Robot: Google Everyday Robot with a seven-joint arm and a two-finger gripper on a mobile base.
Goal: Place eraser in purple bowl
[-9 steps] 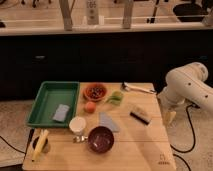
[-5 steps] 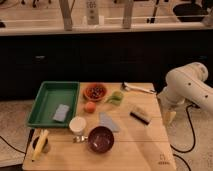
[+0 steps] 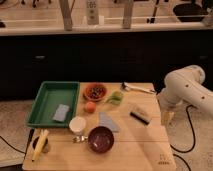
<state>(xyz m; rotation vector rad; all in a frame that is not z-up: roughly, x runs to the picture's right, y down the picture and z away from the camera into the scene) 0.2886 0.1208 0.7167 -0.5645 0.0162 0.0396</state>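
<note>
Camera view showed a small dark mark (image 3: 162, 161) at the front right corner of the tabletop (image 3: 135, 155), too small to read. On the pale wood the eraser (image 3: 140, 115) lay toward the right edge, apart from the purple bowl (image 3: 100, 139) near the front edge. Beyond the right edge hung the gripper (image 3: 166, 118), jaws spread wide, holding nothing. Dark cabinets (image 3: 75, 60) stood behind.

1. Eraser (image 3: 140, 115): small rectangular block, tan top over a black base. It lies flat and askew, near the gripper (image 3: 166, 118) on its picture-left side, apart from it.
2. Purple bowl (image 3: 101, 138): round, dark maroon, glossy inside, upright. It sits well apart from the gripper, beyond the eraser, lower-left.

Reference: the gripper hangs open at the table's (image 3: 150, 155) right edge.
</note>
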